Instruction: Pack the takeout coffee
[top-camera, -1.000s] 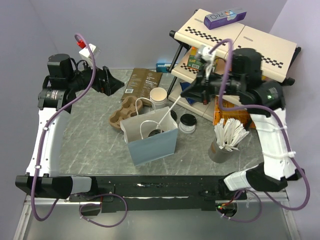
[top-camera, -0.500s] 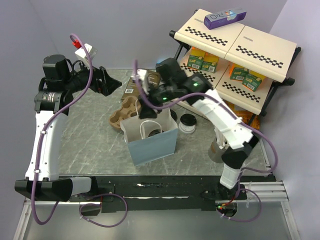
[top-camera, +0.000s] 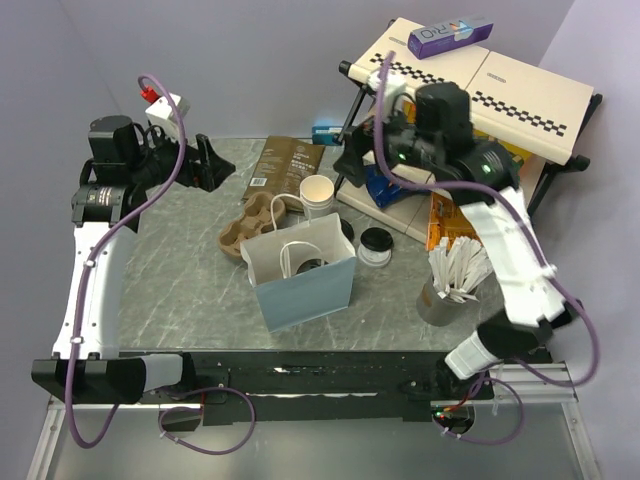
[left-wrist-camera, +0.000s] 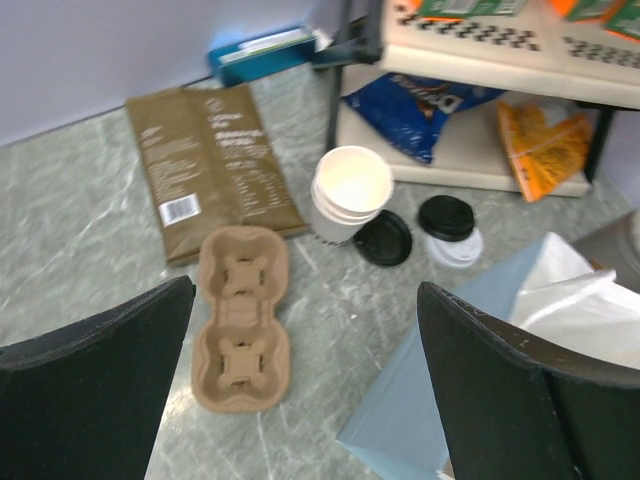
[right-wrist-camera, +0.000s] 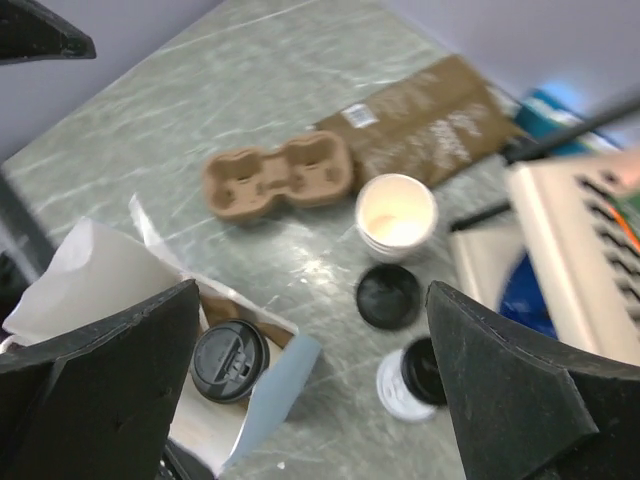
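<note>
one lidded takeout cup (right-wrist-camera: 228, 362) stands inside the pale blue paper bag (right-wrist-camera: 266, 400), lower left of the right wrist view. a black lid and a white lid lie outside it, lower centre, below a loose black lid (right-wrist-camera: 388, 296) and a stack of open cups (right-wrist-camera: 397, 215). right gripper (right-wrist-camera: 310, 290) and left gripper (left-wrist-camera: 305, 283) are both spread wide, holding nothing.

I see a grey marbled bench (top-camera: 170, 270) under soft, even light. Plain pale lavender walls (top-camera: 260, 60) close it in on the far side. At far right stands a cream shelf rack (top-camera: 530, 95) with black checker trim and black legs.
</note>
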